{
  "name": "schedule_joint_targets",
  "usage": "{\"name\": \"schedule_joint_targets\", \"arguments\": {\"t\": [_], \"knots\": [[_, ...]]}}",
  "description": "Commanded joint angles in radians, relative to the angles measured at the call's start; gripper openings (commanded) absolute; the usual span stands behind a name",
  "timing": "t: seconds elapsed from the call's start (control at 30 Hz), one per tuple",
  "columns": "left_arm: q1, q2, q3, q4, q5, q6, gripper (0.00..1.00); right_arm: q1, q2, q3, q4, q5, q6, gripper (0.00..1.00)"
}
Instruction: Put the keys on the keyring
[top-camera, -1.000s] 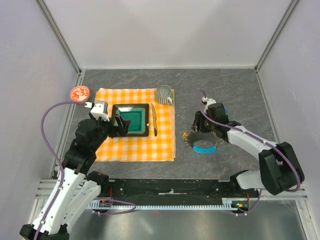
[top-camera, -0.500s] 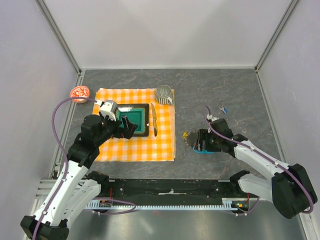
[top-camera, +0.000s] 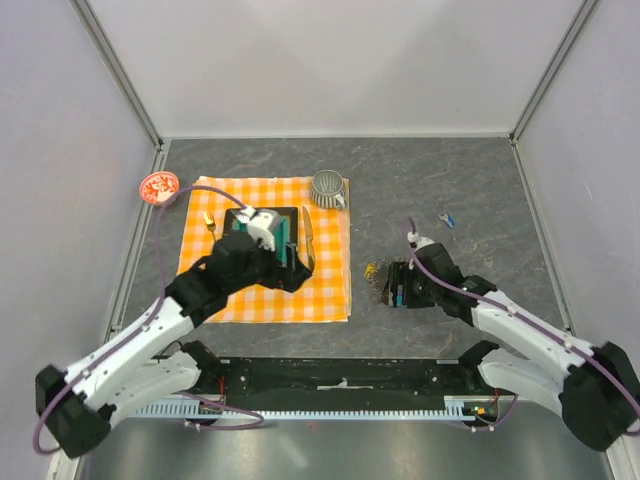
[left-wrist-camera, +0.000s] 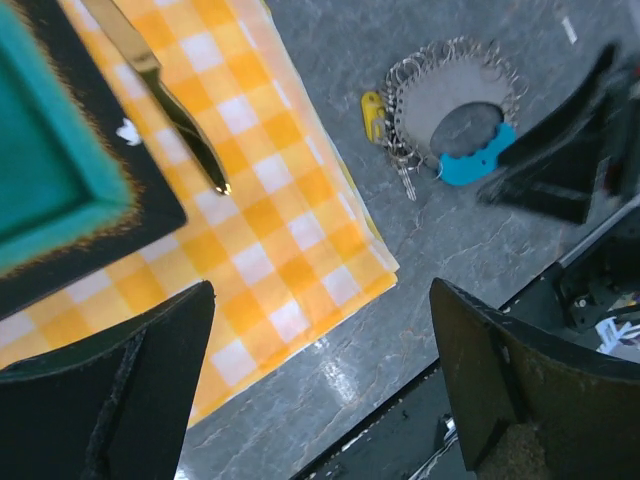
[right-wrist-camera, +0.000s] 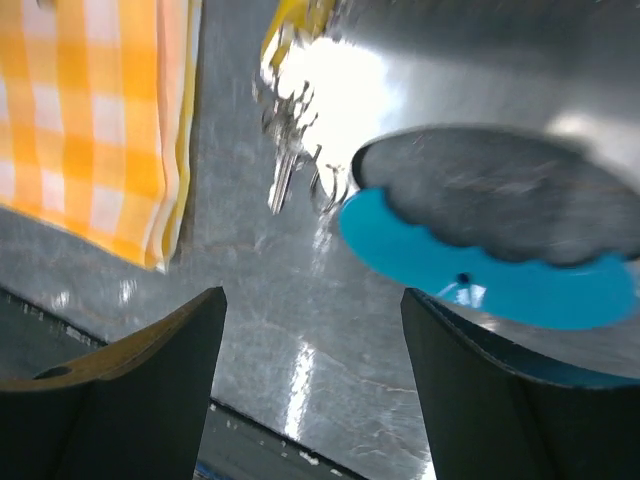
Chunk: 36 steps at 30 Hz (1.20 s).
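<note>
The keyring, a broad, flat grey ring edged with small metal rings, with a cyan crescent tag (left-wrist-camera: 476, 165), lies on the grey table right of the cloth. A yellow-headed key (left-wrist-camera: 372, 112) and small metal keys (left-wrist-camera: 405, 180) sit at its left side. In the right wrist view the tag (right-wrist-camera: 480, 270) and metal keys (right-wrist-camera: 285, 165) lie just ahead of my open, empty right gripper (right-wrist-camera: 312, 295). From above, the right gripper (top-camera: 393, 287) covers most of the ring beside the yellow key (top-camera: 372, 268). A blue key (top-camera: 447, 218) lies apart, farther back. My left gripper (top-camera: 292, 262) (left-wrist-camera: 320, 290) is open and empty.
An orange checked cloth (top-camera: 215, 290) holds a black-rimmed teal tray (top-camera: 290, 215), a gold knife (top-camera: 308, 245) and a small yellow item (top-camera: 208, 220). A ribbed grey cup (top-camera: 327, 187) stands at the cloth's back corner. A red disc (top-camera: 158, 187) lies far left.
My left arm has swung right across the tray toward the cloth's right edge. My right gripper has moved nearer from behind the keyring and now covers it.
</note>
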Motion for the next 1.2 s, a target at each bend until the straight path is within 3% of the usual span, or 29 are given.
{"name": "schedule_joint_targets", "arguments": {"t": [0.0,0.03,0.13,0.23,0.37,0.53,0.8,1.17], "knots": [[-0.225,0.175,0.098,0.104,-0.313,-0.125,0.93,0.001,-0.157,0.179,-0.129,0.412,-0.056,0.79],[-0.250,0.215,0.112,0.127,-0.380,-0.137,0.92,0.001,-0.179,0.194,-0.162,0.545,-0.071,0.79],[-0.333,0.401,0.182,0.236,-0.476,-0.151,0.88,0.002,-0.259,0.220,-0.171,0.694,-0.072,0.80],[-0.391,0.593,0.297,0.310,-0.560,-0.123,0.78,0.001,-0.323,0.214,-0.166,0.799,-0.052,0.81],[-0.431,0.806,0.446,0.356,-0.597,-0.094,0.74,0.001,-0.395,0.185,-0.165,0.909,-0.033,0.82],[-0.447,1.028,0.613,0.364,-0.596,-0.077,0.71,0.001,-0.457,0.125,-0.147,0.923,0.025,0.83],[-0.454,1.253,0.791,0.322,-0.501,-0.046,0.71,-0.001,-0.494,0.093,-0.125,0.916,0.022,0.83],[-0.537,1.339,0.782,0.299,-0.380,0.073,0.76,0.001,-0.507,0.087,-0.113,0.900,-0.001,0.83]]}}
